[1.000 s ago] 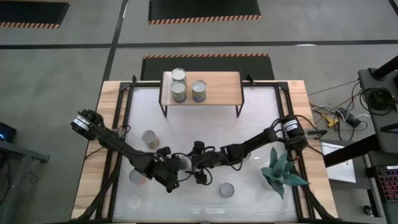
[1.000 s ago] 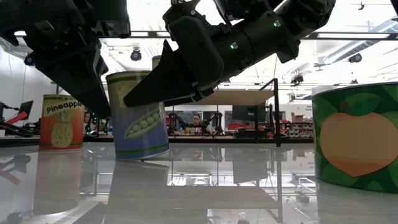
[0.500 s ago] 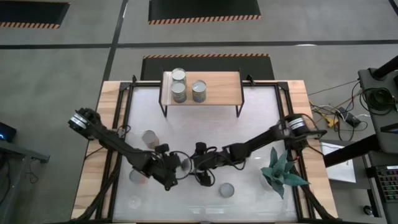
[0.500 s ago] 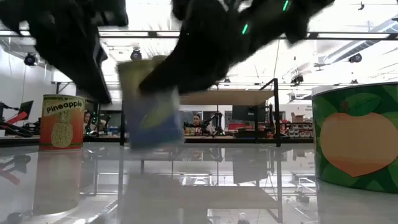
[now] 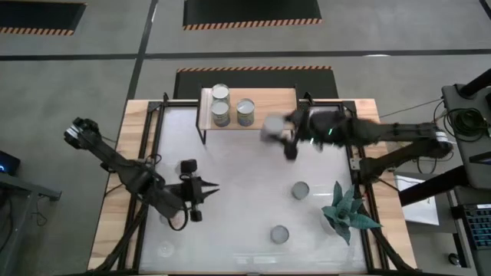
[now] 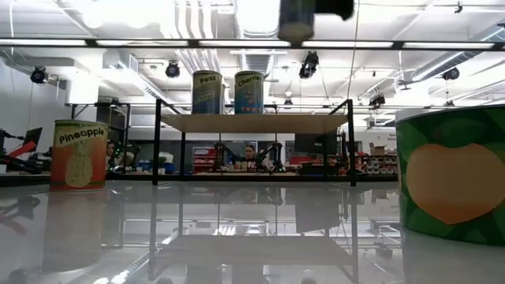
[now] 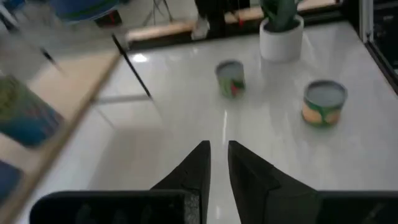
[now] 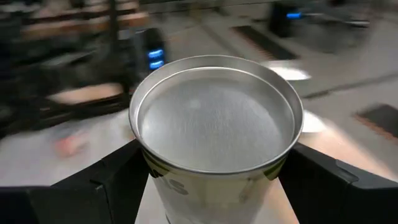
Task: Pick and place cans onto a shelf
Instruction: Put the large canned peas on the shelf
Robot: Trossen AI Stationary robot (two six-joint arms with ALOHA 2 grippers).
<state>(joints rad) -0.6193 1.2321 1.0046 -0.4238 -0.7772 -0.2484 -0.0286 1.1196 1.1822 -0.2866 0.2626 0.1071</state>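
- The right hand [image 5: 278,129] has swung away from the middle of the desk, where it was working close to the left arm a second ago, and now hangs up by the right half of the shelf [image 5: 276,100].
- It carries a can [image 8: 216,127] with it: the fingers sit either side of the can's wall, pinching it upright, its silver top facing up.
- In the low view that can [image 6: 297,20] is high in the air, well above the shelf board [image 6: 254,123], so by my reckoning it has been lifted but not yet set down.
- The left hand [image 5: 201,188] has pulled back to the near left part of the desk [image 5: 230,169], fingers pressed together and holding nothing.
- Three cans already stand on the far left part of the shelf [image 5: 220,92]; the right half is bare, which looks like the spot this one is headed for.
- Two cans are left on the desk to the right [image 5: 300,190], [image 5: 280,234], close to the potted plant [image 5: 347,208], and a pineapple can [image 6: 78,155] stands off on the left.
- So the job seems roughly at its midpoint: a fourth can is on its way, and several wait.
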